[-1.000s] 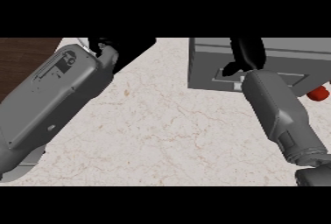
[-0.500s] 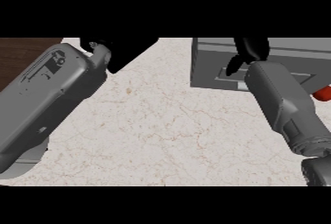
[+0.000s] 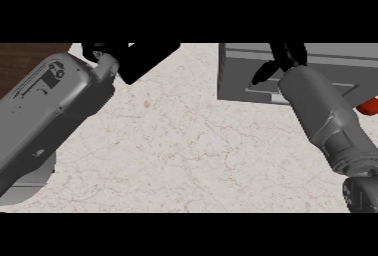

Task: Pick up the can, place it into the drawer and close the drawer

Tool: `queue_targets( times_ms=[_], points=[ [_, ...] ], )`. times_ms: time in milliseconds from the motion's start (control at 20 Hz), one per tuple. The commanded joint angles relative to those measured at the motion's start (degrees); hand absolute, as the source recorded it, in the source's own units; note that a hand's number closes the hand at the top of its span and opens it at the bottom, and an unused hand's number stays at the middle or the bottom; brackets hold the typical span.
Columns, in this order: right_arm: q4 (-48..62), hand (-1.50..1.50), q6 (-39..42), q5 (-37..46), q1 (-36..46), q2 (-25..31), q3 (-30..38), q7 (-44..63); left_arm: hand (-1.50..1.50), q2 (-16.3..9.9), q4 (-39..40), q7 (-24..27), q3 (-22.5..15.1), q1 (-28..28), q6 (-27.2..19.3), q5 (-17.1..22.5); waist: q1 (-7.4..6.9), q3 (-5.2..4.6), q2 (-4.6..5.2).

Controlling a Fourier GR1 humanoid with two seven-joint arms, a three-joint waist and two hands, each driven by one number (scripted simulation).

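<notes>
In the head view, our one view, we see the grey drawer unit [image 3: 244, 75] at the upper right of the marbled desk [image 3: 184, 150]. Our right hand [image 3: 284, 59] sits over its front, dark fingers [image 3: 260, 75] bent down toward the drawer face; whether they are clamped on a handle or merely curled near it we cannot tell, since the forearm hides the contact. Our left hand [image 3: 111, 52] shows at the upper left, mostly cut off by the view's edge, so we cannot tell whether its fingers are apart or together.

The can [image 3: 369, 106] shows only as a small red patch at the right edge, just beyond our right forearm and beside the drawer unit. It appears to be outside the drawer, though most of it is hidden.

We judge the can to be light, stiff and smooth-walled, so likely slippery and prone to roll or tip. We would take it round the middle of its side, fingers opposite thumb, keeping it upright.
</notes>
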State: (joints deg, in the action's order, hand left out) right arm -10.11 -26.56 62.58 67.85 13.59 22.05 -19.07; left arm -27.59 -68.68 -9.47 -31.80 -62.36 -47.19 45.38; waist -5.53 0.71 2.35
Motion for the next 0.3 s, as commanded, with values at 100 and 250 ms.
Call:
queue_targets(
  times_ms=[100, 250],
  points=[
    [-1.8, -1.5, 5.1, -12.4, 3.7, -2.3, 11.2, -5.0, -1.5, -1.4, -0.8, -0.4, 0.6, 2.0, 0.9, 0.0, -0.52, -0.4, -0.39],
    [-1.3, -1.5, 5.9, -12.9, 5.3, -2.2, 11.9, -4.0, -1.5, -0.9, -1.8, 0.4, 0.4, 2.8, 0.4, -0.8, -0.69, -0.52, -0.26]
  ],
)
